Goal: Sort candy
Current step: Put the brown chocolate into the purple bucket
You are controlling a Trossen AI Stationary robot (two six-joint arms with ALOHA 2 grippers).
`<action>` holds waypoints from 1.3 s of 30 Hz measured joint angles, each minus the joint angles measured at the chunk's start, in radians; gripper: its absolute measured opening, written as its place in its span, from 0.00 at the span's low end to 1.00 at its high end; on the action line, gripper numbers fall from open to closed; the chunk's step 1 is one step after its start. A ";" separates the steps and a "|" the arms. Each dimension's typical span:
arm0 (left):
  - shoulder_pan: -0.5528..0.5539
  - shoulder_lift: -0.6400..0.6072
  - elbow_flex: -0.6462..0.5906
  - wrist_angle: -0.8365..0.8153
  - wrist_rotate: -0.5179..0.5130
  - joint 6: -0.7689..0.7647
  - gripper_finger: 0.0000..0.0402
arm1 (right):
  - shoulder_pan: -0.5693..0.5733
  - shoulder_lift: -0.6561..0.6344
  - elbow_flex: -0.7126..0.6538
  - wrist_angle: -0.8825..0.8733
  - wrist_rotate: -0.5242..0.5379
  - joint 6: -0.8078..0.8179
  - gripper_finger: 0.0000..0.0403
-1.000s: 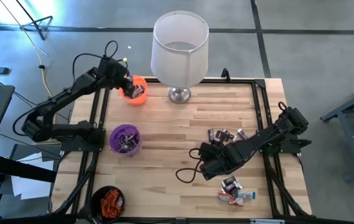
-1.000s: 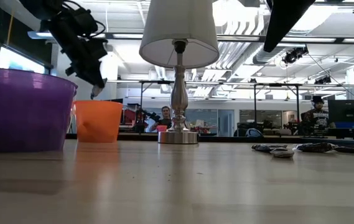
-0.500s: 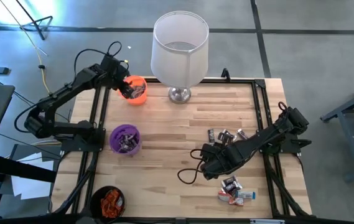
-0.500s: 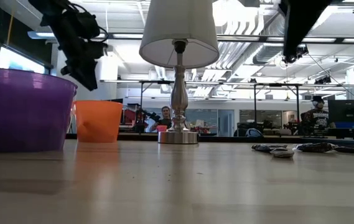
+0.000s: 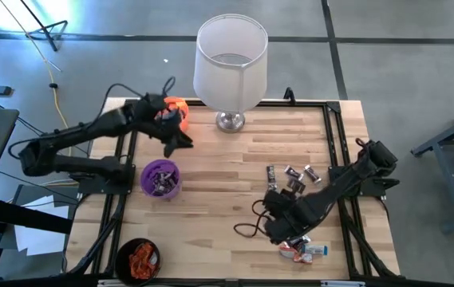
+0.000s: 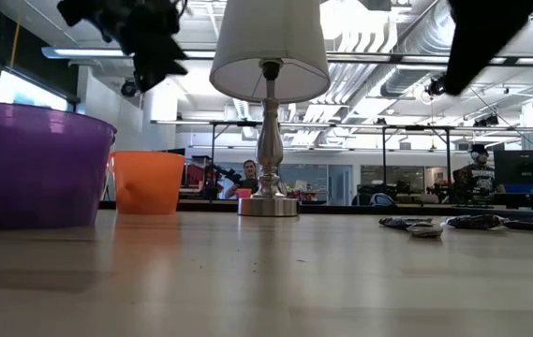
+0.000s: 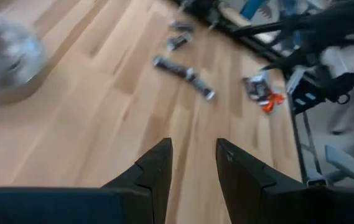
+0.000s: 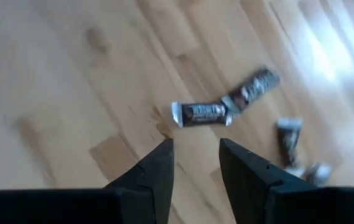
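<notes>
- Black cup sits at the near left table edge, holding orange-red candy.
- Loose candy lies near the front right edge; right gripper hangs just beside it, fingers slightly parted, holding nothing.
- Purple cup stands left of centre, with wrapped candy inside.
- Dark-wrapped candy lies scattered mid-right on bare wood.
- Left gripper hovers above the table beside the orange cup, fingers apart and empty.
- Lamp stands at the far edge.
</notes>
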 joint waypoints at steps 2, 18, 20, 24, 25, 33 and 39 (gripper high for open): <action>-0.085 -0.007 -0.014 0.075 -0.065 -0.044 0.27 | -0.001 -0.001 -0.060 0.037 0.012 0.210 0.31; -0.314 -0.013 -0.017 0.133 -0.331 0.021 0.27 | -0.005 -0.001 -0.474 0.627 0.064 0.736 0.31; -0.320 -0.013 -0.017 0.133 -0.334 0.029 0.27 | -0.005 -0.001 -0.474 0.630 0.083 0.733 0.31; -0.321 -0.013 -0.017 0.132 -0.336 0.037 0.27 | -0.007 -0.001 -0.474 0.620 0.089 0.712 0.31; -0.321 -0.013 -0.017 0.132 -0.337 0.045 0.27 | -0.011 -0.001 -0.474 0.615 0.088 0.704 0.31; -0.321 -0.013 -0.017 0.068 -0.339 0.054 0.27 | -0.077 -0.001 -0.474 0.607 -0.025 0.532 0.37; -0.341 -0.013 -0.017 0.013 -0.345 0.017 0.27 | -0.145 -0.001 -0.474 0.601 -0.073 0.438 0.38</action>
